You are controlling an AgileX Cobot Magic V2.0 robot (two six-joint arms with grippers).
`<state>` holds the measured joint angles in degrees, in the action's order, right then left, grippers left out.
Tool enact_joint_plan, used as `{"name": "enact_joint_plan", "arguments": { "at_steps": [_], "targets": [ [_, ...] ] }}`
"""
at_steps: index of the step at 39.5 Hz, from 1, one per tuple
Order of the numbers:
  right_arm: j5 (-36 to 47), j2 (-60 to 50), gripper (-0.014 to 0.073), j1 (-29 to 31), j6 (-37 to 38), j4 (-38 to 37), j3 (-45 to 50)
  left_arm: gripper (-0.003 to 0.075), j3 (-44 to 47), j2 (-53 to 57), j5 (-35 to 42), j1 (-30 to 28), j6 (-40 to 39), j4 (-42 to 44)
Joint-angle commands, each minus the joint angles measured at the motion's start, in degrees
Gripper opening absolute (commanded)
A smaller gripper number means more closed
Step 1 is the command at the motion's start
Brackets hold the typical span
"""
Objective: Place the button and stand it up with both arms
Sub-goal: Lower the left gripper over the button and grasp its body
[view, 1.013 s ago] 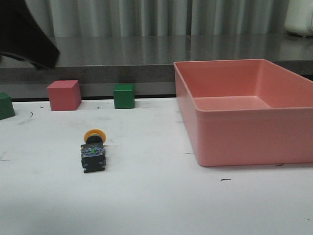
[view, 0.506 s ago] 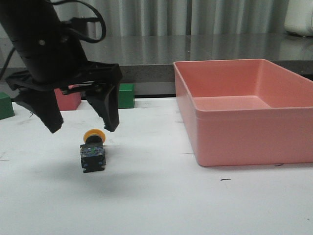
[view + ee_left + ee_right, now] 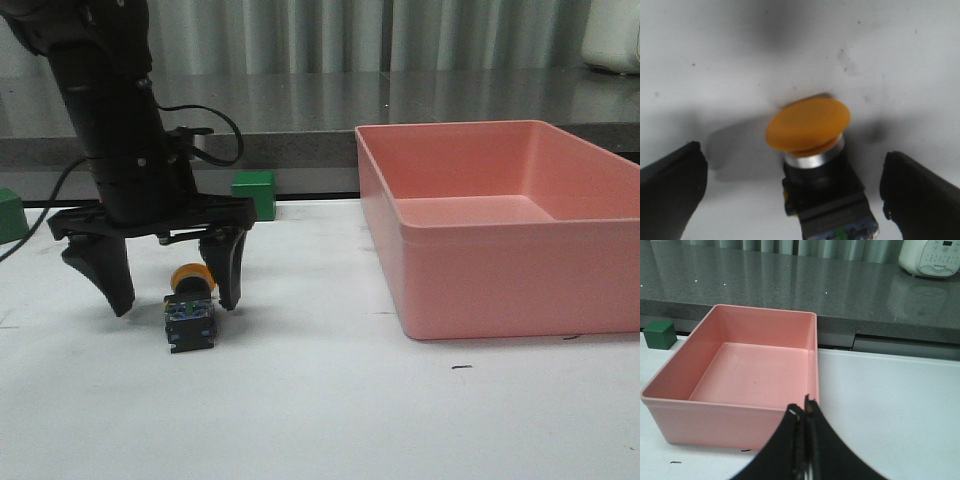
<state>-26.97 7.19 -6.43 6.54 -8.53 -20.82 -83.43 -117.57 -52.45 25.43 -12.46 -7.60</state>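
button: a small push-button (image 3: 191, 305) with a yellow mushroom cap, black collar and blocky black-grey base lies on its side on the white table (image 3: 330, 400), at about 9 o'clock from the large salmon-pink plastic bin (image 3: 505, 225). its cap points away from the camera and its base faces the viewer.

the left gripper (image 3: 170, 290), black and two-fingered, hangs just above the table with its fingers spread wide. one finger (image 3: 228, 270) stands just beside the cap at its 3 o'clock; the other is well off at 9 o'clock. the left wrist view shows the button (image 3: 815, 150) between both fingertips, nearer one than the other, neither touching it.

the right gripper (image 3: 804, 412) shows only in its own wrist view, fingers pressed together and holding nothing, hovering before the pink bin (image 3: 747, 375). a green cube (image 3: 254, 194) sits behind the left arm, another green block (image 3: 10, 216) at the far 9 o'clock edge.

the step in hand looks like the first pickup. to do it well, the gripper should shift so the button sits midway, then close on the black collar or blocky base, not the sloping cap, which would likely slip.

compared with a few seconds ago, the left gripper has dropped from above the button to table level, and its arm now hides the red cube.
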Motion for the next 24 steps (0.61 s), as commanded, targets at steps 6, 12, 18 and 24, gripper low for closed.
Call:
{"name": "enact_joint_plan", "arguments": {
  "at_steps": [6,12,18,24],
  "targets": [
    [4.8,0.6,-0.0072,0.4,-0.4,-1.1,-1.4,0.0662,-3.5,1.8,-0.9,0.0,-0.7,-0.6],
    [4.8,0.6,-0.0072,0.4,-0.4,-1.1,-1.4,0.0522,-3.5,1.7,-1.7,0.0,-0.7,-0.6],
    [4.8,0.6,-0.0072,0.4,-0.4,-1.1,-1.4,0.0291,-3.5,1.7,-2.0,0.0,-0.7,-0.7],
    [4.8,0.6,-0.0072,0.4,-0.4,-1.1,-1.4,0.0179,-5.0,1.7,-3.7,0.0,-0.6,-0.7]
  ]
}}
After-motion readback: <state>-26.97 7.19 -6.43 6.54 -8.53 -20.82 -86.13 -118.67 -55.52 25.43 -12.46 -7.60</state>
